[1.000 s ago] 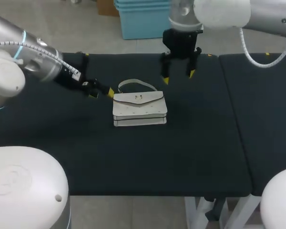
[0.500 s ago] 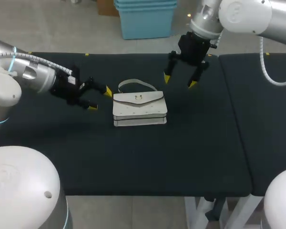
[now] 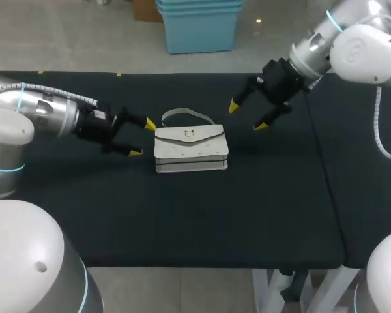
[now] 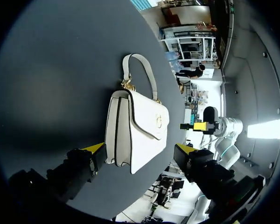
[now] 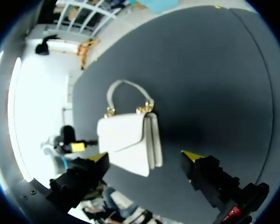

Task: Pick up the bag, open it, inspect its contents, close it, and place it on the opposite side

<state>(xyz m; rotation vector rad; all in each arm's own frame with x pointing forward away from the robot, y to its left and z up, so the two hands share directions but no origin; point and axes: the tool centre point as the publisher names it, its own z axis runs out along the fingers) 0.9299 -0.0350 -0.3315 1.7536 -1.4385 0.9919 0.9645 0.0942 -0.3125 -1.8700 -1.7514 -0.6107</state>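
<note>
Step in hand: approach for pick-up. Nothing is grasped yet.

The small white leather-look handbag [image 3: 191, 149] is found near the middle of the black-covered table [image 3: 182, 215], somewhat nearer the far edge than the near one. It appears to lie on its back with the envelope flap [image 3: 205, 134] uppermost and shut, the gold clasp [image 3: 189, 134] fastened. The thin curved handle [image 3: 186, 114] rests flat on the cloth, pointing toward the far edge.

The left gripper [image 3: 142, 138] is held low, just beside the bag's left end. Its fingers are spread wide and no contact is seen. In the left wrist view the bag is framed between the two yellow tips, a little ahead of them.

The right gripper [image 3: 247, 115] is held off the bag's far right corner, clearly apart from it, with its fingers likewise spread and empty.

Judgement: the bag is untouched, so every step of the task remains. The next move calls for both grippers to be brought onto the bag, one at each end — the flap side should be left free. The flat handle offers little clearance, so a slipped pinch is the likely risk.
</note>
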